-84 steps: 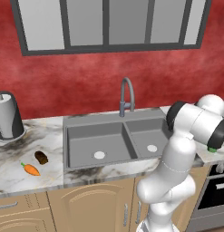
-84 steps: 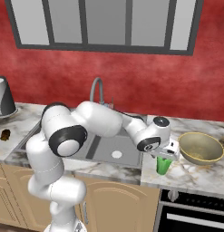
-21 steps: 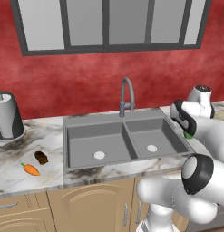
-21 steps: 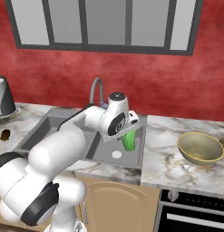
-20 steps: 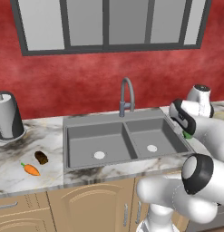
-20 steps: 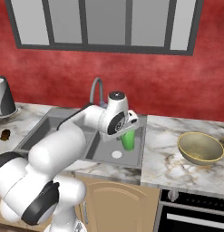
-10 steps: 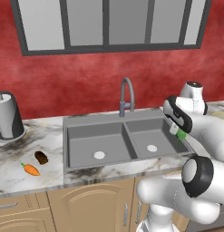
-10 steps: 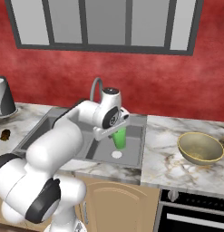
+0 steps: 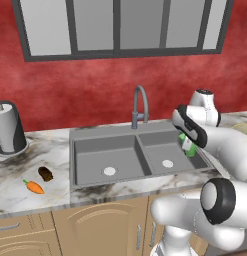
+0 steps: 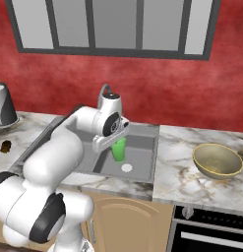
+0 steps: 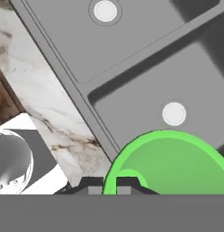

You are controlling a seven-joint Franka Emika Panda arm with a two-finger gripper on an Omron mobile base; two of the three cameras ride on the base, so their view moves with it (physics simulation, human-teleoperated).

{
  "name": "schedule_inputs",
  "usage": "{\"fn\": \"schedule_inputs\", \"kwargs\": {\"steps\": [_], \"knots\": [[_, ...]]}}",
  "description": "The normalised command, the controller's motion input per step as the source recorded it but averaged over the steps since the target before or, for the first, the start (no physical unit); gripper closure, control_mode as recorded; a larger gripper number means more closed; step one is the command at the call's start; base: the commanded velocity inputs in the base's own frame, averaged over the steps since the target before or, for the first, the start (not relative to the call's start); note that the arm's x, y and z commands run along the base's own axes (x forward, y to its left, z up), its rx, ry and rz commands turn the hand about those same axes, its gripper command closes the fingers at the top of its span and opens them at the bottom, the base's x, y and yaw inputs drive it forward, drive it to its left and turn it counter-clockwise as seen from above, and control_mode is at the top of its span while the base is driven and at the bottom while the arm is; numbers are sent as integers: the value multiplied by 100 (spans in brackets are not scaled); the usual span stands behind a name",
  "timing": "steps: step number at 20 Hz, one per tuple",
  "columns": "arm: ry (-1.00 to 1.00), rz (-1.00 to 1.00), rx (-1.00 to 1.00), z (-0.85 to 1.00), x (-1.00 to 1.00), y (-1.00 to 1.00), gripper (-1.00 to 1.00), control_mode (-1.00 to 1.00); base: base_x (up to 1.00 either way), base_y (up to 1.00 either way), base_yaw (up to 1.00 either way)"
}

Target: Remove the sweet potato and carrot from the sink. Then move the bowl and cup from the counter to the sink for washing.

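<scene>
My gripper (image 10: 114, 140) is shut on the rim of the green cup (image 10: 118, 149), which hangs upright over the right basin of the grey sink (image 9: 102, 132). From the left, the gripper (image 9: 186, 141) and the cup (image 9: 189, 147) sit at that basin's far right side. In the hand view the cup (image 11: 168, 165) opens below the gripper (image 11: 109, 185), above the sink (image 11: 145, 59). The sweet potato (image 9: 45, 173) and the carrot (image 9: 33, 187) lie on the counter (image 9: 25, 160) left of the sink. The olive-tan bowl (image 10: 217, 160) stands on the counter (image 10: 179, 174) to the right.
A curved faucet (image 9: 139, 102) rises behind the sink's middle. A grey canister (image 9: 9, 128) stands at the counter's far left. A dark oven front (image 10: 211, 231) lies below the counter under the bowl. The red wall and a window run behind.
The arm has carried the cup leftward, from the counter right of the sink to over the right basin. The sweet potato, carrot and bowl have not moved.
</scene>
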Motion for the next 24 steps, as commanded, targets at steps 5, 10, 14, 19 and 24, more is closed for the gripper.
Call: {"fn": "schedule_inputs", "kwargs": {"steps": [5, 10, 14, 19, 24], "knots": [[2, 19, 0, 0, -14, 40, 100, -100, 0, 0, 0], [0, 19, 1, 0, -18, 39, 100, -100, 0, 0, 0], [0, 18, 1, 0, -18, 38, 100, -100, 0, 0, 0], [2, 17, 5, 0, -16, 38, 100, -100, 0, 0, 0], [2, 17, 7, 0, -14, 39, 100, -100, 0, 0, 0]]}}
